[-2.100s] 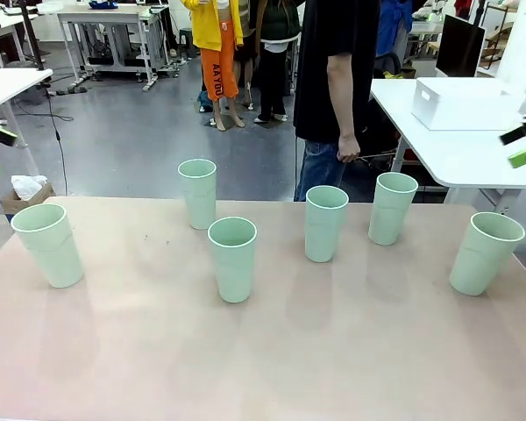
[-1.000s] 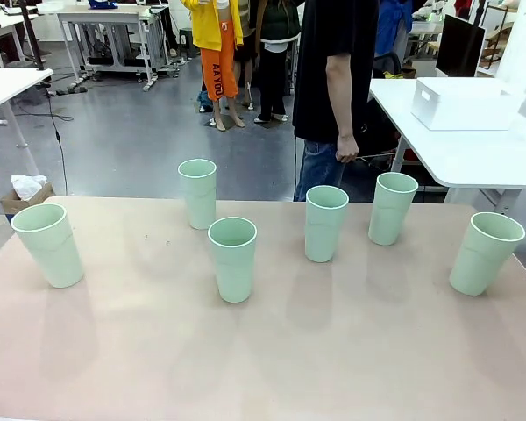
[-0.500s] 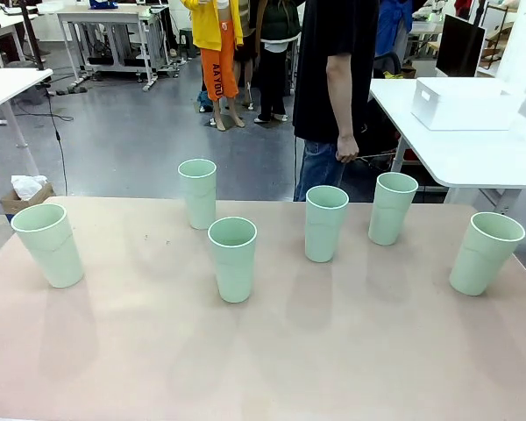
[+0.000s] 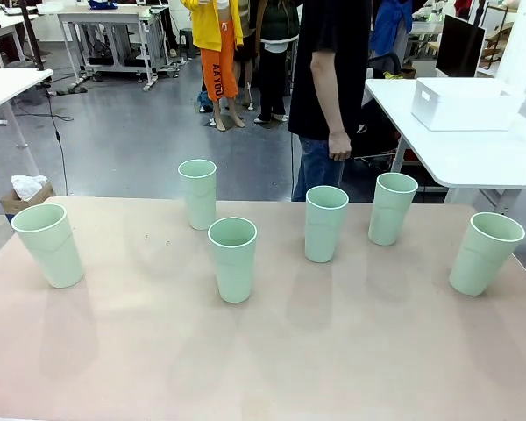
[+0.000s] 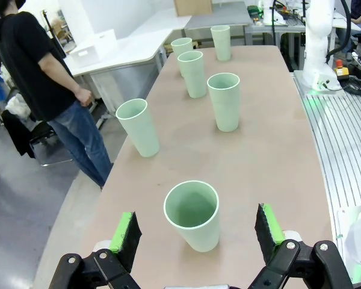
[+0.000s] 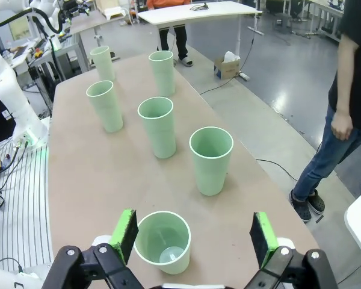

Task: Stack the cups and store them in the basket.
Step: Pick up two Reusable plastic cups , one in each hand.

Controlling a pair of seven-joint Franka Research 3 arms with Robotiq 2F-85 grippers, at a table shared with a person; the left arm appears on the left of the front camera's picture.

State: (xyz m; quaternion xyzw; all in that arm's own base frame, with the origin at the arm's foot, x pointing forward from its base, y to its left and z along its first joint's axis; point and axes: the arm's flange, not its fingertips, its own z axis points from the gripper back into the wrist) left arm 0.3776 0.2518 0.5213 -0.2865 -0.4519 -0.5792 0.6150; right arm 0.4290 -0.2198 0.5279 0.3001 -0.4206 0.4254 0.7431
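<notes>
A person (image 4: pixel 333 61) in a black top and jeans stands at the far edge of the bench (image 4: pixel 272 368), one hand (image 4: pixel 338 145) hanging at the side, just behind the middle of the row of cups (image 4: pixel 233 259). At the far right a white table (image 4: pixel 473 162) carries the basket (image 4: pixel 465 105), well apart from the bench, with a dark monitor (image 4: pixel 460 44) behind it. Off the far left corner a cardboard box (image 4: pixel 22 195) with crumpled white stuff in it sits on the floor (image 4: pixel 140 132). The bench top is a smooth, pale pinkish-beige sheet with a faint sheen. The room's floor is grey, and more white tables stand farther back. The six cups stand upright, mouths up, each apart from the others, in a loose row. One is at the left edge (image 4: pixel 48 246), one farther back left of middle (image 4: pixel 197 193), and one nearer at the middle. Another is just right of middle (image 4: pixel 325 223), one is farther back to its right (image 4: pixel 393 208), and one is at the right edge (image 4: pixel 486 253). The left pincer (image 5: pixel 197 220) is spread wide and holds nothing. In its wrist view its green pads (image 5: pixel 126 232) frame the left-end cup (image 5: pixel 192 214) without touching it. The right pincer (image 6: pixel 194 232) is likewise spread wide with nothing in it, and the right-end cup (image 6: pixel 162 241) sits nearer one pad, clear of both.
</notes>
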